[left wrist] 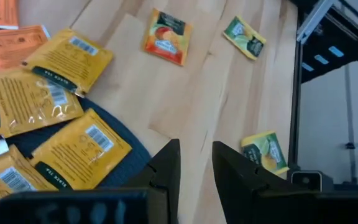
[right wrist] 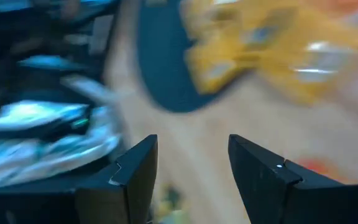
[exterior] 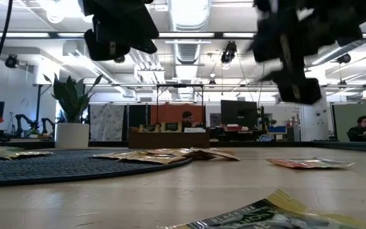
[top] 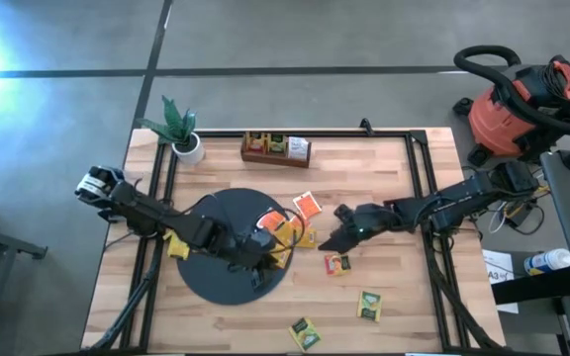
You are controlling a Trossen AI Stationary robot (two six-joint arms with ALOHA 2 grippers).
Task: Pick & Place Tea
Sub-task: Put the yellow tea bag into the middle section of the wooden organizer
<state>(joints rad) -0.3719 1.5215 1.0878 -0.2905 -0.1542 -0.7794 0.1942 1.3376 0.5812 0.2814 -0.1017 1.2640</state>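
Several small square tea packets lie flat: a yellow and orange pile on the right edge of the black round mat, an orange-red one and green ones on the wood. My left gripper hovers above the mat's right part, open by a narrow gap, with yellow packets ahead of it. My right gripper hangs open just right of the pile, above the table. Both grippers are raised in the low view, left and right. Neither holds anything.
A brown wooden compartment tray and a potted plant stand along the table's far edge. One yellow packet lies at the mat's left side, a green one near the table's near edge. Bare wood shows right of the right gripper.
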